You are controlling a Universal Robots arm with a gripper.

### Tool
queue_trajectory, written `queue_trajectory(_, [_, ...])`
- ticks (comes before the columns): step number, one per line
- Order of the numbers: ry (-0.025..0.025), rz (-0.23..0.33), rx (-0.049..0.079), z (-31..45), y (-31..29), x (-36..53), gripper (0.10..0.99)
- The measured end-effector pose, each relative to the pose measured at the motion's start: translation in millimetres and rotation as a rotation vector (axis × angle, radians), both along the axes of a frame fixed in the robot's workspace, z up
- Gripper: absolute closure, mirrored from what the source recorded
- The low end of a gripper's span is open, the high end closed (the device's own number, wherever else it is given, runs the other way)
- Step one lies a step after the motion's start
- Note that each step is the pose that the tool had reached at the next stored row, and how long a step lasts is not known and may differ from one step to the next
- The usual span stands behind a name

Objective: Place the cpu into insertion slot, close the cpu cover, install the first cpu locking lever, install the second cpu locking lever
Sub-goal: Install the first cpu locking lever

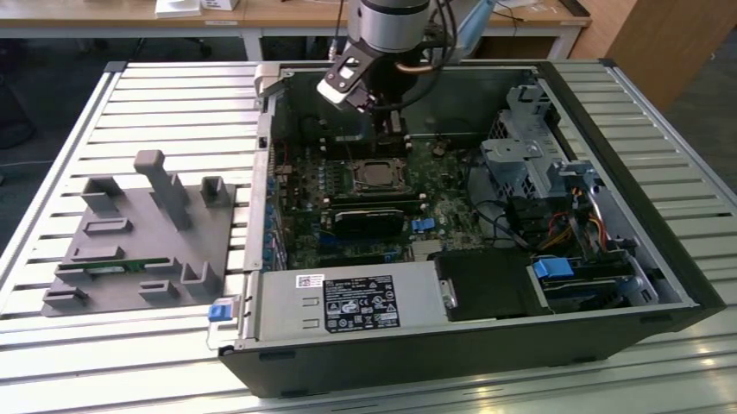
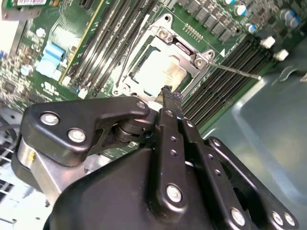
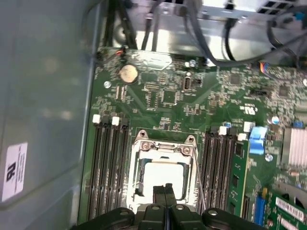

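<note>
Closest to the lens in both wrist views was the black gripper (image 2: 168, 92), its fingers pressed together with nothing between them, tips at the socket's edge. Beneath lay the open computer case (image 1: 645, 285) and its green motherboard (image 3: 163, 96). The cpu cover (image 3: 163, 147) appeared folded flat, and the cpu (image 3: 163, 175) sat in its slot, silver top showing through the frame's opening. A thin locking lever (image 2: 235, 70) stood off from a socket corner, seemingly unlatched. Seating it well would probably need the closed tips bearing squarely on the wire, clear of the memory slots (image 3: 108, 167). The second wrist view revealed the lever's free end; the exterior view added a grey fixture tray (image 1: 138, 241) beside the case.
</note>
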State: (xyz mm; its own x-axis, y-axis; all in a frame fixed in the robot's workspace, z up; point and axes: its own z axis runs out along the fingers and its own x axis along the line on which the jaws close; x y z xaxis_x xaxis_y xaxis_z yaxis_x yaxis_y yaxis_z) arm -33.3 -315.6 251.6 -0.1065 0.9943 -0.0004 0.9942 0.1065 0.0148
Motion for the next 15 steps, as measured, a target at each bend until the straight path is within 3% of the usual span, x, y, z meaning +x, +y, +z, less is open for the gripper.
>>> queue_trajectory(15, [0.0000,0.203,0.000,0.0,0.0,0.0,0.980])
